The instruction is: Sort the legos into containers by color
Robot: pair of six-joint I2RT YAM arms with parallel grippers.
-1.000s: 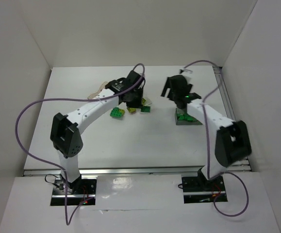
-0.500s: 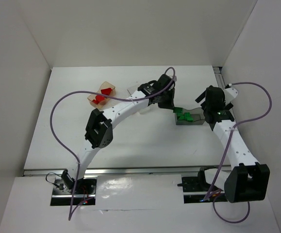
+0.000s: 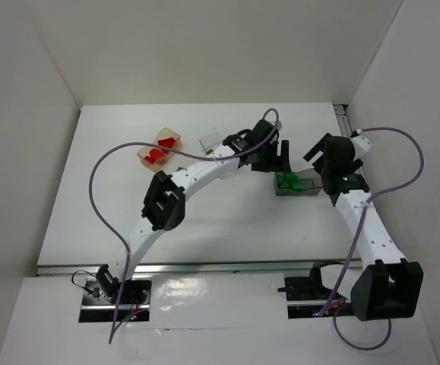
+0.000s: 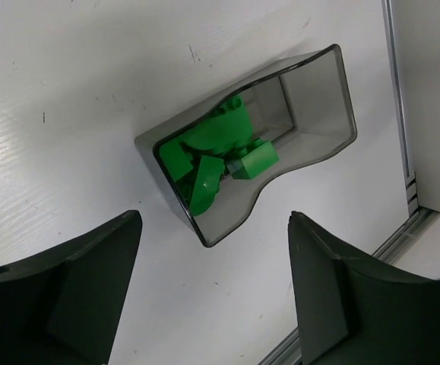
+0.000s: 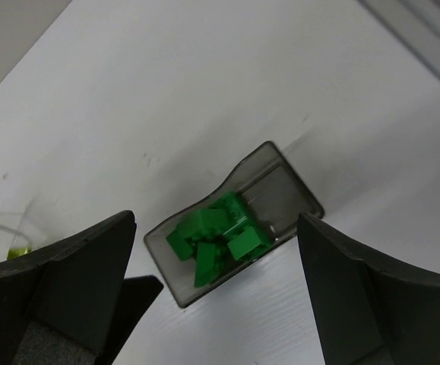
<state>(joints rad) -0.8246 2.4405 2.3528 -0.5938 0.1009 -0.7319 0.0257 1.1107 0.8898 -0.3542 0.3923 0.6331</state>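
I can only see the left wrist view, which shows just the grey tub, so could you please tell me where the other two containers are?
Observer: In the top view, the orange tub stands well to the left of the grey tub and has red bricks inside.
Operator: Thank you. And the clear one?
Observer: The clear tub sits between the orange tub and your left gripper. I cannot tell what is in it.
Operator: Is the right arm carrying anything?
Observer: No, the right gripper is open and holds nothing. It hangs close by the grey tub.
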